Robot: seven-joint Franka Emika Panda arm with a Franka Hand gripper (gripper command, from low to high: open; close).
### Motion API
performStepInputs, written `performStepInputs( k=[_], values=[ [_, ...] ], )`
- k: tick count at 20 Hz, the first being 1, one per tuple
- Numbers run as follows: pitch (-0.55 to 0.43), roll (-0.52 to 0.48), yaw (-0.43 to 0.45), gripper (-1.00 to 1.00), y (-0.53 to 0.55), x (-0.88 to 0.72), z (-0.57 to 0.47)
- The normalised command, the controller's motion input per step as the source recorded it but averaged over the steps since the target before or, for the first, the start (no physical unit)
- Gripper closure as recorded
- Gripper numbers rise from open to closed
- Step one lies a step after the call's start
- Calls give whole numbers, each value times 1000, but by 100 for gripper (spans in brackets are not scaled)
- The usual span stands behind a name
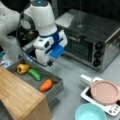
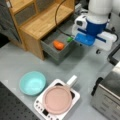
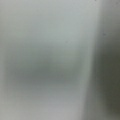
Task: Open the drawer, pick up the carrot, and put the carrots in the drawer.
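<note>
Wrist view gives only a blurred grey surface. In both front views the carrot (image 1: 46, 85) lies inside the pulled-out drawer (image 1: 55, 88), beside a green vegetable (image 1: 34, 74) and yellow pepper (image 1: 22, 68). Beyond, the pincer (image 1: 50, 61) hangs over the tabletop (image 1: 72, 72); its spread I cannot tell.

No readable text, labels, brands, numbers or signs on anything in any view.

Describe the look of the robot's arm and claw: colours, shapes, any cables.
The arm is made of fat, rounded white segments. Near the claw sits a white block with blue bands and a bright blue plate. A dark cable loops beside it in a front view. The fingers themselves cannot be made out.
</note>
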Motion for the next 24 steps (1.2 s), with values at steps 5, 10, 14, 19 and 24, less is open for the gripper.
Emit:
performStepInputs(
  k=[5,10,14,19,24],
  values=[
    [228,67,-173,-100,-31,196,34],
    [168,70,-168,-100,-13,202,59],
    [144,58,-154,-100,-9,197,70],
    [123,54,-162,-100,-38,176,31],
    [92,69,-163,-100,-78,157,30]
  ],
)
